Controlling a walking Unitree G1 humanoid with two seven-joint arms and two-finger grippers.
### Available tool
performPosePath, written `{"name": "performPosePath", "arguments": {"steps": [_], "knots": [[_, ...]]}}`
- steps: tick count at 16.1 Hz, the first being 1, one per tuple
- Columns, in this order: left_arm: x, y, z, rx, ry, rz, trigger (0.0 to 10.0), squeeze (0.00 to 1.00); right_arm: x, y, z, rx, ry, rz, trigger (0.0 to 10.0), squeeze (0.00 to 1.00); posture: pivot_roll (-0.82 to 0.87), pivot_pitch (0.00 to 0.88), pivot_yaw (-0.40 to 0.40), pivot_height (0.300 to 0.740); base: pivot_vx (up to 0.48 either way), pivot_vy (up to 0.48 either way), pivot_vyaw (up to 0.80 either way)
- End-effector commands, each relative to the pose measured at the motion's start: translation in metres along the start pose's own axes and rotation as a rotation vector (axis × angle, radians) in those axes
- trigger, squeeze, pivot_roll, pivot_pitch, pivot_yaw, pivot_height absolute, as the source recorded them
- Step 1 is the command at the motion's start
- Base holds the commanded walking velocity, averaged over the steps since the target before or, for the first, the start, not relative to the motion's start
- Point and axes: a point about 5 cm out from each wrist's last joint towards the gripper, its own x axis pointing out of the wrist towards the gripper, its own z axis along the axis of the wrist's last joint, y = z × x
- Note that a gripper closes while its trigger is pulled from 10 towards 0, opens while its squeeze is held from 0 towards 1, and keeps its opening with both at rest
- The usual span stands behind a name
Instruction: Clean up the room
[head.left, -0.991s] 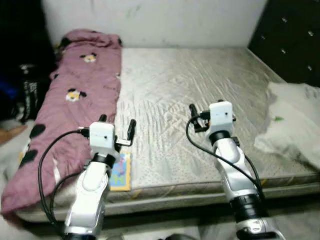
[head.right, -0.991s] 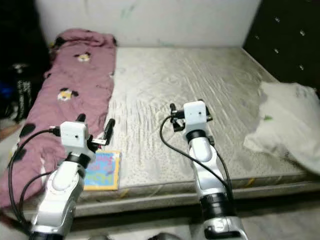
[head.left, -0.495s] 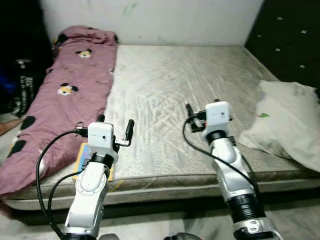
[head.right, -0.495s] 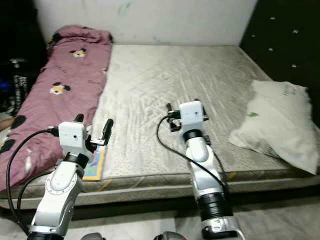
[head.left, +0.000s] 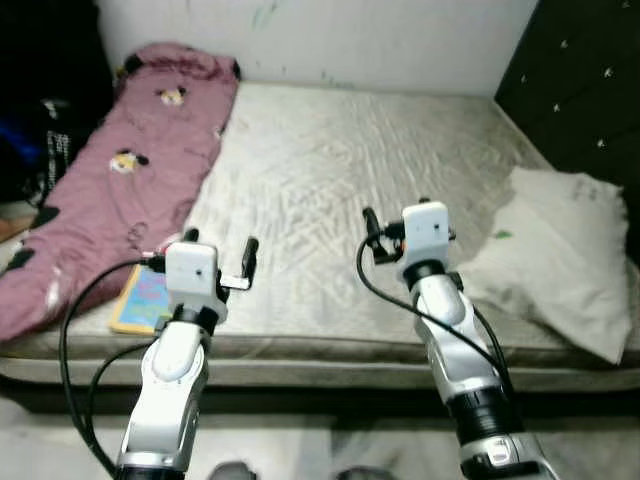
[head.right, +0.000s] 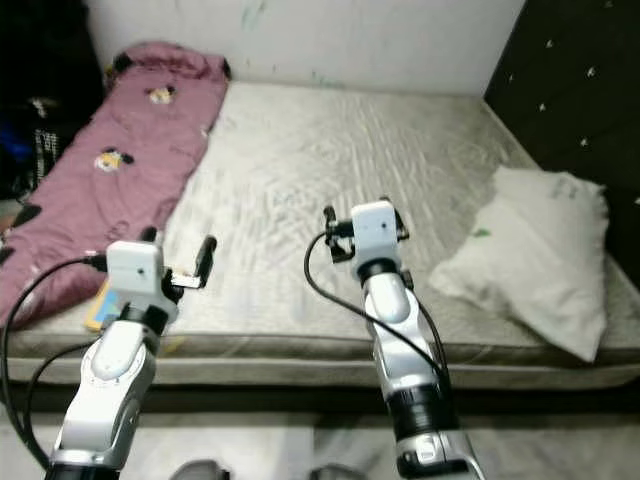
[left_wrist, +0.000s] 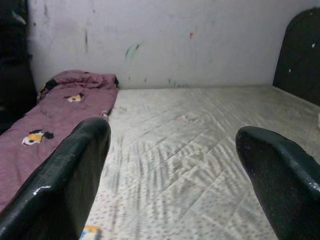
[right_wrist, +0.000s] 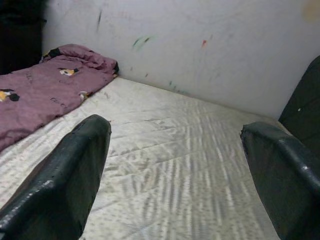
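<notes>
You are facing a bare grey mattress (head.left: 340, 180) that runs away from you to a pale, scuffed wall (left_wrist: 165, 40), with a dark tufted headboard (head.left: 580, 90) along its right side. Your left gripper (head.left: 218, 262) is raised over the near left part of the mattress, its two black fingers (left_wrist: 65, 185) spread wide with nothing between them — the left wrist view looks straight through the gap to the mattress and wall. Your right gripper (head.left: 395, 218) is held up near the middle of the near edge, its fingers (right_wrist: 60, 185) just as wide apart and equally empty. The things to tidy lie on the bed: a purple blanket (head.left: 110, 180) with cartoon prints stretches along the left edge from the wall towards you, and a colourful book (head.left: 140, 300) lies flat just beside its near end, close to the mattress's front edge and beside your left arm. On the right, a white pillow (head.left: 555, 250) rests crumpled against the headboard side, well apart from your right gripper. Dark clutter (head.left: 45, 150) sits beyond the blanket on the far left — too dim to make out.
</notes>
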Motion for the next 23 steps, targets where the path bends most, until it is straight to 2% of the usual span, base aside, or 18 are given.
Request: {"name": "performPosePath", "arguments": {"steps": [1,10,16,23], "knots": [[0.0016,-0.0038,0.0016,-0.016,-0.008,-0.003,10.0,0.0,0.0008,-0.0064,0.0015,-0.008,-0.005,-0.015,10.0,0.0,0.07,0.0,-0.061,0.74,0.0,0.0,0.0],[0.001,-0.0057,0.0064,-0.038,-0.046,-0.032,10.0,0.0,0.0014,-0.0063,0.002,-0.009,-0.009,-0.015,10.0,0.0,0.07,0.0,-0.061,0.74,0.0,0.0,0.0],[0.0004,-0.0063,0.0066,-0.04,-0.05,-0.036,10.0,0.0,0.0017,-0.0062,0.0016,-0.01,-0.009,-0.015,10.0,0.0,0.07,0.0,-0.059,0.74,0.431,0.0,0.0],[0.0002,-0.005,0.0052,-0.037,-0.05,-0.021,10.0,0.0,0.0034,-0.006,0.0023,-0.013,-0.014,-0.008,10.0,0.0,0.07,0.0,-0.066,0.74,0.0,0.0,0.0]]}}
